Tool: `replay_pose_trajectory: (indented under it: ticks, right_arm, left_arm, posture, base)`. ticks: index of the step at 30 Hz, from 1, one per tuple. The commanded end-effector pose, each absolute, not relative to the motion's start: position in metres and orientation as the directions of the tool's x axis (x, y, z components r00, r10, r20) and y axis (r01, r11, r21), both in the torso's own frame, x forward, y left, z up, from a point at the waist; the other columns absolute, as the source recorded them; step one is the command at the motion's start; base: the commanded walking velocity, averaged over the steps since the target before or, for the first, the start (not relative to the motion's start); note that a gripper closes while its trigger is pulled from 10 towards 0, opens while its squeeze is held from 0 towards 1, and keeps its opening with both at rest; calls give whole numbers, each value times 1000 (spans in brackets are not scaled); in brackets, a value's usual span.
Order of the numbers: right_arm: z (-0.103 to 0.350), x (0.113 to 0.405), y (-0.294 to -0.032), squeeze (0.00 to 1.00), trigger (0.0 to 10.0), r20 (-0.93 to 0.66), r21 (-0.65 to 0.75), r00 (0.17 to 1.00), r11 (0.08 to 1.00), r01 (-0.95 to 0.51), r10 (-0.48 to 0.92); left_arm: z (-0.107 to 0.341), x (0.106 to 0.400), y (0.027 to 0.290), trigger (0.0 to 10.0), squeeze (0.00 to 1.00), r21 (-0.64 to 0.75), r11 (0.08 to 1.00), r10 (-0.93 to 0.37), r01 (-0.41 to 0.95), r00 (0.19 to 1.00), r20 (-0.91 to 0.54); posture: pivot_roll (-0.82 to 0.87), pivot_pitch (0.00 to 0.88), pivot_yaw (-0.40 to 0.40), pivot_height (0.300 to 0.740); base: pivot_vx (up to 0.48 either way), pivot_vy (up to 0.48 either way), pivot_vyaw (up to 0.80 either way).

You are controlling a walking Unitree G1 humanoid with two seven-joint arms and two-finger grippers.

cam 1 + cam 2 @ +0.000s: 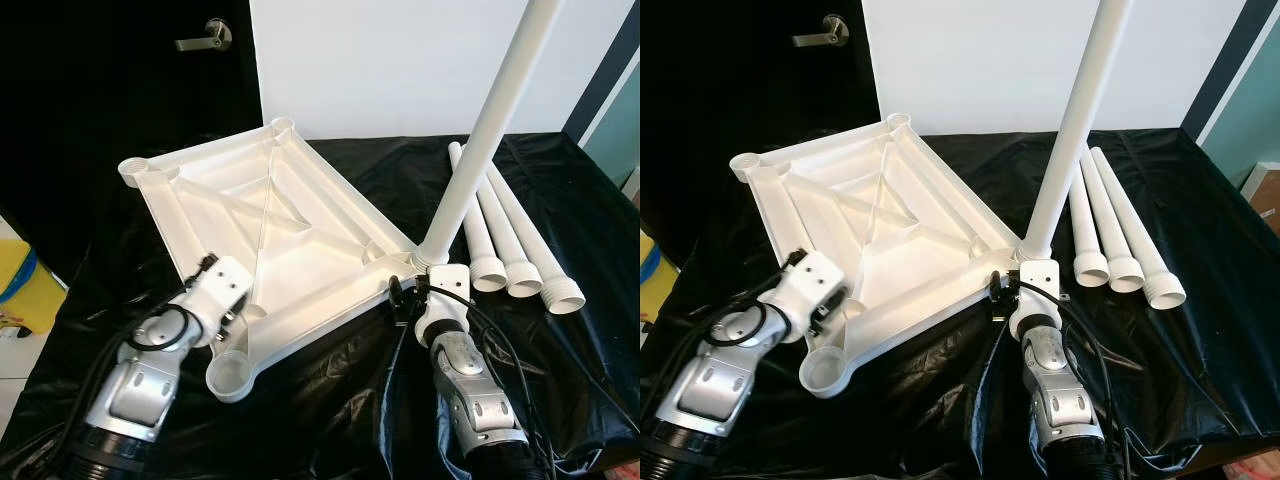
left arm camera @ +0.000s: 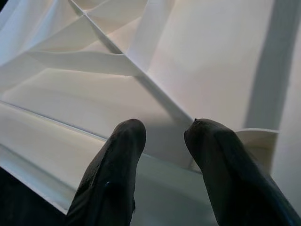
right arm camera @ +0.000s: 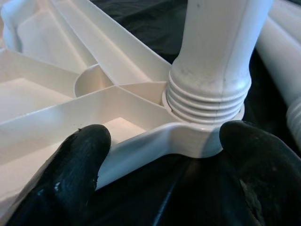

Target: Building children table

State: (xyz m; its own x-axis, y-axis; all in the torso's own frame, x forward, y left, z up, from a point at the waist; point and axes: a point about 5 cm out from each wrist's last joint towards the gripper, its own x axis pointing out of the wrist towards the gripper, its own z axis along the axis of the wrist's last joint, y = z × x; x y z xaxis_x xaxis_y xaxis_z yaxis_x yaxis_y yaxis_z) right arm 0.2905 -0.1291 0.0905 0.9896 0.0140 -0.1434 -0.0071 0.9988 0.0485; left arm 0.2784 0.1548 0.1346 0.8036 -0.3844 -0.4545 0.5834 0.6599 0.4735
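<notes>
Black plastic sheet (image 1: pixel 560 380) over surface, white wall behind, dark door with lever handle (image 1: pixel 203 38). No writing readable anywhere. One white tabletop (image 1: pixel 270 215) upside down. One leg (image 1: pixel 490 125) upright in corner socket, three spare legs (image 1: pixel 515 245) beside. My left pincer (image 2: pixel 162 165) spread over tabletop rib, right pincer (image 3: pixel 160 169) spread around socket corner.
</notes>
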Motion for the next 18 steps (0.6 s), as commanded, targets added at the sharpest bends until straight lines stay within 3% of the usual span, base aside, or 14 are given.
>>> replay_pose_trajectory:
  ticks: [1, 8, 13, 18]
  right_arm:
    - [67, 285, -126, 0, 10000, -273, 85, 961, 996, -28, 50]
    - [74, 303, -121, 0, 10000, -241, 253, 961, 965, -72, 135]
    - [79, 312, -121, 0, 10000, -230, 282, 961, 956, -86, 155]
    - [90, 328, -109, 0, 10000, -192, 300, 947, 934, -195, 259]
  left_arm:
    - [119, 265, 134, 10000, 0, 367, 594, -497, 716, 685, -533]
    - [120, 255, 98, 10000, 0, 299, 555, -594, 777, 621, -511]
    - [121, 254, 92, 10000, 0, 289, 550, -605, 783, 613, -509]
    - [125, 252, 76, 10000, 0, 244, 546, -651, 802, 589, -479]
  posture:
    - [24, 62, -40, 740]
    - [16, 65, -30, 740]
    - [17, 62, -28, 740]
    - [20, 51, -35, 740]
  base:
    - [0, 0, 0]
    - [0, 0, 0]
    - [0, 0, 0]
    - [0, 0, 0]
